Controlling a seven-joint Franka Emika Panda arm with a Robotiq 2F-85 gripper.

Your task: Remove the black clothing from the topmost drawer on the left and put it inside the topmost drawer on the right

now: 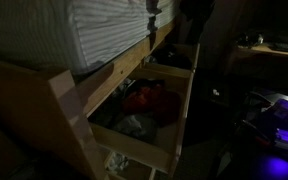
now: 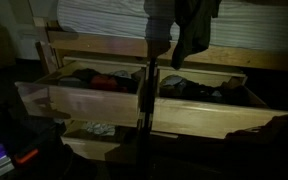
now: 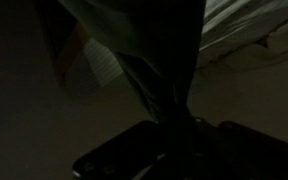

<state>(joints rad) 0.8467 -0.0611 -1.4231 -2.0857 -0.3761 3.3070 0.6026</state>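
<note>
The tool (image 3: 179, 138) is clenched on the black clothing (image 2: 192, 35), which hangs above the open right top drawer (image 2: 209, 108). The left top drawer (image 2: 84, 100) stands open beside it.

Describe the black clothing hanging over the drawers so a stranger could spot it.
Find the wooden bed frame with drawers pulled out beneath a striped mattress. Above the topmost right drawer hangs the black clothing. Unlike the clothes lying inside the drawers, it dangles limp in mid-air.
</note>
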